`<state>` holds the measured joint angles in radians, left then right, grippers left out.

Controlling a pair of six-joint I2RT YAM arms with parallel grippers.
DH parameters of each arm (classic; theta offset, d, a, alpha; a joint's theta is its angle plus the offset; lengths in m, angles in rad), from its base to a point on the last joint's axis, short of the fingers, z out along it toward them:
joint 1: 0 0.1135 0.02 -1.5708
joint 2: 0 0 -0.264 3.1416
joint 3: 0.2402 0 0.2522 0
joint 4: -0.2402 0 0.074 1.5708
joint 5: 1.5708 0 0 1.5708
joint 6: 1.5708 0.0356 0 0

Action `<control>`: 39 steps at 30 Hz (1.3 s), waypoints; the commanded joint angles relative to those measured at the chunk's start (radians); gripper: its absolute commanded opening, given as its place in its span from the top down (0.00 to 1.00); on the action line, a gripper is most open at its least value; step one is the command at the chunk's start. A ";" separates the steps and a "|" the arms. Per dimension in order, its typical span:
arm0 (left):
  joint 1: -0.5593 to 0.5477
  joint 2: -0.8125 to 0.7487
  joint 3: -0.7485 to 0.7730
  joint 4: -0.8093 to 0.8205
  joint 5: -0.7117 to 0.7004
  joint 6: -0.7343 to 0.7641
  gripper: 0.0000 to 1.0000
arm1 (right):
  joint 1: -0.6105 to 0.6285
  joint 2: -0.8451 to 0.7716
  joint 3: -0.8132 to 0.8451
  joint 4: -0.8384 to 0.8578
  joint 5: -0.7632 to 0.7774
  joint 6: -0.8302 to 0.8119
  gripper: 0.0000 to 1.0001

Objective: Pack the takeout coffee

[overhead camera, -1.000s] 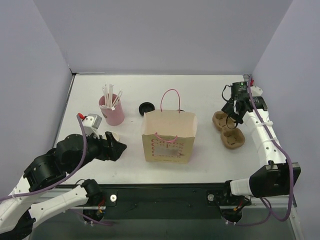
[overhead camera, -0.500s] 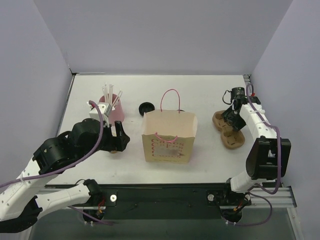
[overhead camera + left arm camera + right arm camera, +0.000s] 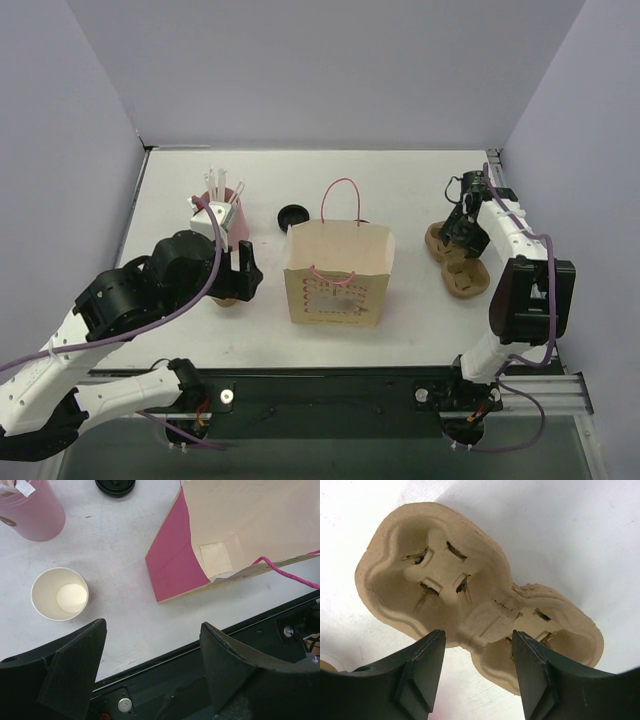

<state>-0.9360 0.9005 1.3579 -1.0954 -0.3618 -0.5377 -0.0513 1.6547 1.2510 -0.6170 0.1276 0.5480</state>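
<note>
Hovering above the table (image 3: 400, 190), the left gripper (image 3: 152, 630) has its jaws spread wide, with nothing held between them and nothing in contact. In the left wrist view, a lidless paper cup (image 3: 60, 594) stands upright on the table just beyond one finger and clear of it. The paper bag (image 3: 180, 565) stands open-topped beyond the gap between the fingers.

The right gripper (image 3: 477, 635) is positioned over the moulded pulp cup carrier (image 3: 435, 580), which lies on the table to the right of the bag. Its jaws stand partly apart, and the carrier's narrow waist lines up with the gap between them. Whether either finger touches the carrier cannot be determined.

Of the takeout coffee, the lidless paper cup and a black lid (image 3: 292, 214) can be made out. The lid sits on the table behind the bag's left corner, between the bag and the pink cup (image 3: 235, 236), apart from both grippers. No cup body sits beneath it.
</note>
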 commanded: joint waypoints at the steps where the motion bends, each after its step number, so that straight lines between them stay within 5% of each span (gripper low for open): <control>1: 0.005 -0.006 0.029 0.043 -0.008 0.045 0.15 | -0.019 -0.036 0.019 -0.059 -0.029 0.038 0.44; 14: 0.006 -0.021 0.017 0.014 -0.005 0.036 0.15 | -0.018 0.019 0.044 -0.110 0.092 0.378 0.43; 39: 0.012 -0.023 0.020 -0.011 -0.042 0.061 0.16 | -0.024 0.096 0.071 -0.135 0.106 0.481 0.46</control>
<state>-0.9314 0.8783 1.3582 -1.1095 -0.3855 -0.4919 -0.0669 1.7412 1.2945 -0.6964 0.2070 0.9886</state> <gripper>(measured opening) 0.846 0.524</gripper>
